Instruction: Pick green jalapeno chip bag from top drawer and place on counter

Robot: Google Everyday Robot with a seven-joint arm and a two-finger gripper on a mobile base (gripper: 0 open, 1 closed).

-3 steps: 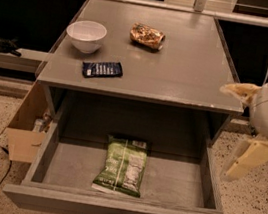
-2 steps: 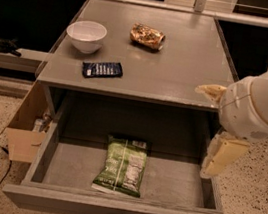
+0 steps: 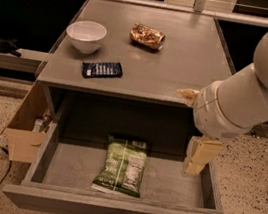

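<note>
The tool (image 3: 193,125) hangs at the right end of the open top drawer (image 3: 118,209), just below the front edge of the bench (image 3: 182,61), its 2 pale fingers spread wide with nothing between them. The green jalapeno chip bag (image 3: 122,165) lies flat on the drawer floor near the front panel, well to the left of the tool. The upper finger sits close to the bench edge and the lower one close to the drawer's right wall, so a careless sweep could snag either. The flat foil could also slide under the fingers, or a corner pinch could slip during lifting.
</note>
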